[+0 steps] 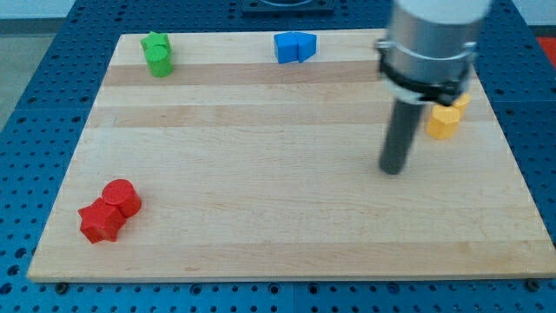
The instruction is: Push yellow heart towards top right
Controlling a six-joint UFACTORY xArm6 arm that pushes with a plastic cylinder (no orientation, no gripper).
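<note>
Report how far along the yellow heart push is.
Done: the yellow block, its heart shape partly hidden behind the arm, already sits near the board's right edge, in its upper part. In hand: my tip rests on the board to the lower left of that block, apart from it. Left: close that gap and nudge it further toward the top right corner.

You see a pale wooden board (pixel 261 174) under even light; blue perforated table (pixel 52 52) surrounds the board.
</note>
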